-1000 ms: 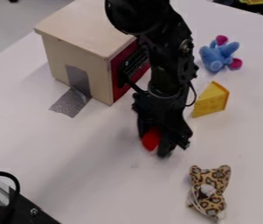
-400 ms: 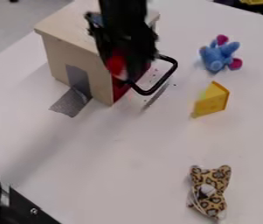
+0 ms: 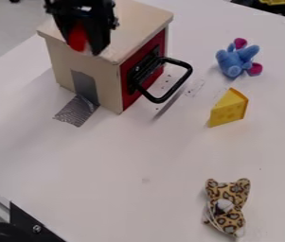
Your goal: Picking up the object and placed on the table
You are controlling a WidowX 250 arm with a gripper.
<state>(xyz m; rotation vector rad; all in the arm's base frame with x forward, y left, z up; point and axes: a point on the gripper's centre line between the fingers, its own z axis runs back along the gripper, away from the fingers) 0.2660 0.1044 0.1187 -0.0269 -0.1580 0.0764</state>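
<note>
My arm comes in from the top of my view, on the left side, and its claw (image 3: 85,46) hangs down with the tips pointing at the near edge of the box's (image 3: 84,12) top. I can't tell how high up it is. The claw is pinching one red thing (image 3: 77,38), so that thing is up off the table (image 3: 151,156), held between the two fingers. There is one box, made of pale wood, near the table's upper left edge. It has one red side with one big black handle (image 3: 181,85) sticking out. Gray tape (image 3: 77,111) goes down another side and lies flat on the table. I count two soft toys: one blue toy (image 3: 233,62) with pink bits, nearest the table's upper right edge, and one spotty toy (image 3: 228,208) low down on the right of my view, well apart from the table's lower left edge. One yellow cheese (image 3: 228,109) sits between those two, nearer the blue toy. One black metal part (image 3: 31,224) is at the table's lower left edge.
</note>
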